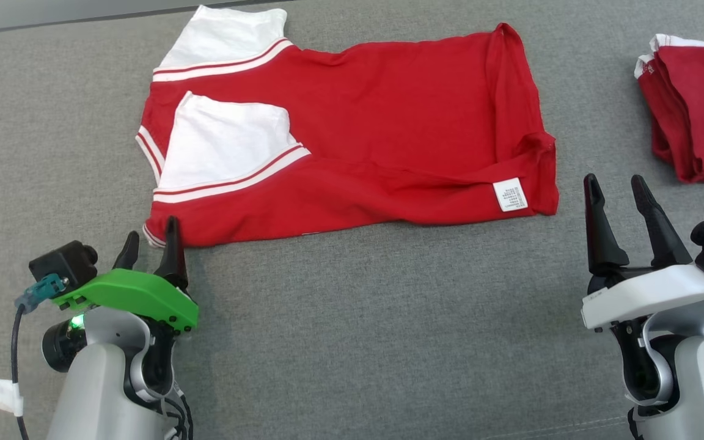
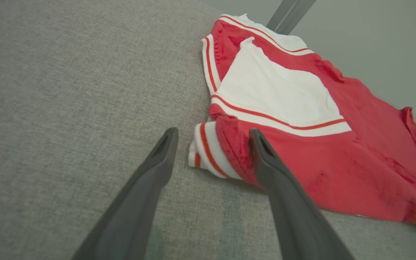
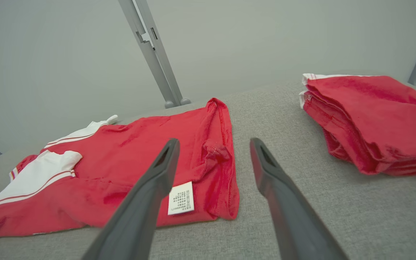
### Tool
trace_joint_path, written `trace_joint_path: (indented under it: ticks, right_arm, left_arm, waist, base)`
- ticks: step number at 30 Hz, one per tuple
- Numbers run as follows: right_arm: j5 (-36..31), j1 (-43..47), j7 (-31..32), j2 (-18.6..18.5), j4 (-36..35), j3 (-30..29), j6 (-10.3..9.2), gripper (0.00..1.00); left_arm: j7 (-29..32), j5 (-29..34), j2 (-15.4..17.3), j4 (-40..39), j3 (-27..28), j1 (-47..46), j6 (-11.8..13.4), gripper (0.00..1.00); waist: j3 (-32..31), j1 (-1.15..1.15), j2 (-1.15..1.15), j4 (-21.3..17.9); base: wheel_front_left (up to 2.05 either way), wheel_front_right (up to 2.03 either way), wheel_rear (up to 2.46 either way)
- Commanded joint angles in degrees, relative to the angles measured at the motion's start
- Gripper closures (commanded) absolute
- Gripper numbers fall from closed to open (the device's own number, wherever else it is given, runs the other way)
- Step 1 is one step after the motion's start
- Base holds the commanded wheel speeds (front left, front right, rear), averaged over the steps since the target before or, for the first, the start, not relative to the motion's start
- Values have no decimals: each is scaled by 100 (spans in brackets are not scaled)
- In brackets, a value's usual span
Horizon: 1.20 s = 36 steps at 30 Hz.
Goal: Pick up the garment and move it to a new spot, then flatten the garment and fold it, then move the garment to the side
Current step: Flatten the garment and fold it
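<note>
The red cotton shirt with white striped sleeves (image 1: 388,122) lies on the grey fabric table (image 1: 352,342), its long axis pointing at the folded red stack (image 1: 700,110). The left pincer (image 1: 153,227), spread wide and empty, stands at the near corner farthest from the stack. The right pincer (image 1: 615,178), likewise spread and empty, is just off the corner nearest the stack.

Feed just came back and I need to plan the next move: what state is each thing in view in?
Garment: lying on the grey surface, sleeves folded in onto the body, label end rumpled, not held.
Left gripper: open, fingers at the garment's striped near corner, not closed on it.
Right gripper: open, empty, beside the garment's label end.
Folded red pile: stacked at the far right, untouched.
</note>
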Motion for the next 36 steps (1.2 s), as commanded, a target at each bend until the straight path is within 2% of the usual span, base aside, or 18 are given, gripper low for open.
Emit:
trace_joint_path:
  ticks: [1, 3, 4, 5, 6, 7, 9, 10, 20, 29, 33, 34, 36]
  right_arm:
    - [25, -27, -42, -13, 18, 5, 0, 0]
    - [37, -40, -50, -12, 52, 18, 0, 0]
    - [50, -48, -58, -12, 71, 26, 0, 0]
    - [58, -53, -64, -12, 87, 34, 0, 0]
    - [55, -63, -64, -12, 103, 45, 0, 0]
    - [55, -71, -70, -13, 118, 49, 0, 0]
    - [73, -92, -67, -12, 176, 68, 0, 0]
    - [88, -111, -48, -12, 230, 84, 0, 0]
    - [88, -571, 197, -12, 1262, 201, 0, 0]
    - [-81, -1317, 156, -12, 3005, -155, 0, 0]
    - [-42, -1605, 110, -13, 3630, -96, 0, 0]
    - [-34, -1653, 129, -13, 3742, -68, 0, 49]
    - [-75, -1726, 189, -12, 3933, -40, 0, 79]
  left_arm:
    - [68, -40, 52, 82, 20, -100, 42, 0]
    - [170, -45, 98, 219, 37, -155, 123, 0]
    - [234, -30, 117, 297, 35, -174, 167, 7]
    - [296, -22, 128, 353, 30, -188, 209, 19]
    - [364, -25, 134, 409, 19, -204, 232, 51]
    - [390, -46, 130, 438, 17, -211, 238, 56]
    - [458, -67, 141, 482, 2, -190, 243, 91]
    - [473, -70, 148, 486, -9, -175, 247, 100]
    - [390, -28, 190, 30, -104, 76, 145, 100]
    - [336, -38, 136, -530, -223, 247, 198, 100]
    - [341, -32, 122, -627, -271, 270, 221, 100]
    - [338, -36, 121, -640, -274, 273, 221, 100]
    - [327, -46, 128, -662, -274, 286, 226, 100]
  waist:
    - [58, 0, 0, -72]
    - [75, 0, 0, -111]
    - [80, 0, 0, -130]
    - [82, 0, 0, -144]
    - [83, 0, 0, -159]
    - [82, 0, 0, -168]
    - [71, 0, 0, -178]
    - [62, 0, 0, -178]
    - [-21, 0, 0, -31]
    - [-88, 0, 0, 255]
    - [-111, 0, 0, 301]
    - [-119, 0, 0, 303]
    - [-137, 0, 0, 298]
  base:
    - [0, 0, 0]
    - [0, 0, 0]
    - [0, 0, 0]
    - [0, 0, 0]
    - [0, 0, 0]
    - [0, 0, 0]
    - [0, 0, 0]
    - [0, 0, 0]
    - [0, 0, 0]
    - [0, 0, 0]
    - [0, 0, 0]
    - [0, 0, 0]
    - [0, 0, 0]
